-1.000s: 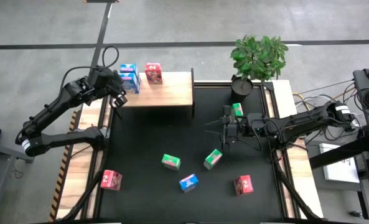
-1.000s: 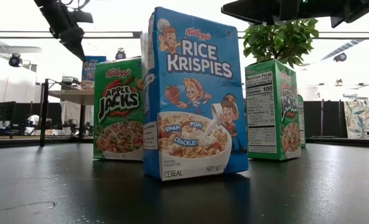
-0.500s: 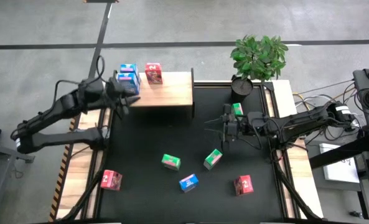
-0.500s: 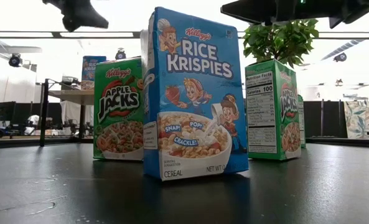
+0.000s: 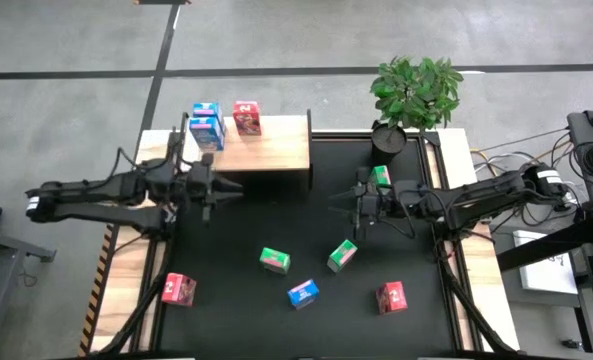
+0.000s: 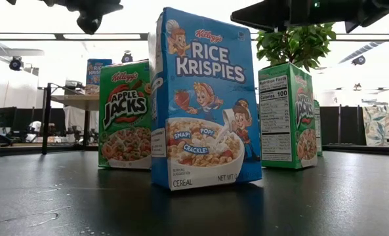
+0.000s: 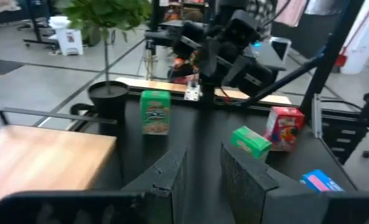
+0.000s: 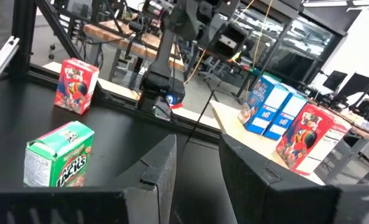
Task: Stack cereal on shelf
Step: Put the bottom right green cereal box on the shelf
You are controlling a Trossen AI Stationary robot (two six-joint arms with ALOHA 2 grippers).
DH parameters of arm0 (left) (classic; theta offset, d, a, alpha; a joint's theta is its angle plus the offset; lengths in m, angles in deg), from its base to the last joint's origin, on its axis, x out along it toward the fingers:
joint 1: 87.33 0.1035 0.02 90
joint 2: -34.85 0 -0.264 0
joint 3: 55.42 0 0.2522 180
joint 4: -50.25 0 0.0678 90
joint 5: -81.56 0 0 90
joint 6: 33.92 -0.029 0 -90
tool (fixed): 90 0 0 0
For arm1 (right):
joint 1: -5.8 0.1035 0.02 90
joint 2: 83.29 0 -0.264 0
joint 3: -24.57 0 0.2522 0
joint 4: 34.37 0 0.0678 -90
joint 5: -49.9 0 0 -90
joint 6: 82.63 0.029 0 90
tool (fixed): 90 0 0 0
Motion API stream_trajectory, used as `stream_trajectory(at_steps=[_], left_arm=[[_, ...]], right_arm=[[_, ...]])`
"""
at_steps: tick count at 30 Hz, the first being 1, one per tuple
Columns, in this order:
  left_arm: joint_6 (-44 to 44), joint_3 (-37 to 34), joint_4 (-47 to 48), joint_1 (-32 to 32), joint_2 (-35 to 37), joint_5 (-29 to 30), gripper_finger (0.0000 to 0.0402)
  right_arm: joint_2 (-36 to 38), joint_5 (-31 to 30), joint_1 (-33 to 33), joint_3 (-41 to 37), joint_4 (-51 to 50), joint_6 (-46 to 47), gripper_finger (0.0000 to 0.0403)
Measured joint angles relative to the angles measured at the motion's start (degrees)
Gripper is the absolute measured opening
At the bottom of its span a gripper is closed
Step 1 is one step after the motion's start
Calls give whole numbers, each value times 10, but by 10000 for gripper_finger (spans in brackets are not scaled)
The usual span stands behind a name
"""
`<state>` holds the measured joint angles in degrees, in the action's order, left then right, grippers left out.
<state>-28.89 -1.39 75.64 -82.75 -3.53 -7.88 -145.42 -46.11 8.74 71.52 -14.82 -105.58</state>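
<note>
On the shelf [image 5: 266, 150], three cereal boxes [image 5: 219, 122] stand placed. Left tool [image 5: 219, 188], released and empty, has withdrawn over the counter [image 5: 276, 215], so retrieval comes next. Right tool [image 5: 344, 203] hovers released.

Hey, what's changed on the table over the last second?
The left gripper has swung away from the shelf, where it was beside the two blue boxes, and out over the black mat, empty and open. The right gripper, also open, and every cereal box stayed where they were.
</note>
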Motion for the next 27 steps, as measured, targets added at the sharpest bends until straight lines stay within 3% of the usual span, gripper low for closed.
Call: stream_trajectory(at_steps=[11,27], left_arm=[[-15,-86,-166,-16,-26,1,79],[-27,-82,-175,-16,-45,1,79]], right_arm=[[-27,0,0,0,-1,-1,112],[-31,0,0,0,0,37,112]])
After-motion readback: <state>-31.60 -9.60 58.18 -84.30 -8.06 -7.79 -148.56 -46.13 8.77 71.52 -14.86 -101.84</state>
